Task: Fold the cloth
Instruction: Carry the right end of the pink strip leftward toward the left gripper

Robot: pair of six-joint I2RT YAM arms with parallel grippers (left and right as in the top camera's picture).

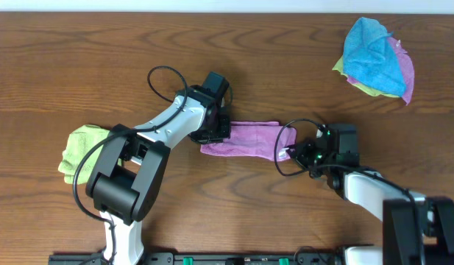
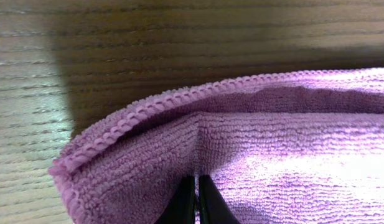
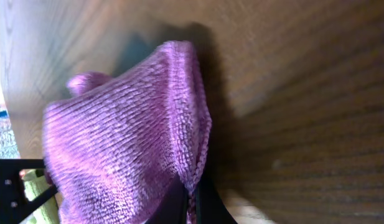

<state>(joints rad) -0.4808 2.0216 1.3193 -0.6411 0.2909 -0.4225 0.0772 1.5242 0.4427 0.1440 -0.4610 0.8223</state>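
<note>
**Q:** What do your fingers hold?

**A:** My left gripper is pinched closed on one short end of the magenta-purple microfibre cloth. My right gripper is pinched closed on the opposite end. The fabric bunches up right at each pair of fingertips.

**Q:** How does the cloth lie relative to them?

**A:** It is a narrow, doubled band on the brown wooden table. Its long axis runs straight from one set of fingers to the other. Neither arm is nearer, since each has its own end. I judge the next fold must carry one end across to the other along that axis.
</note>
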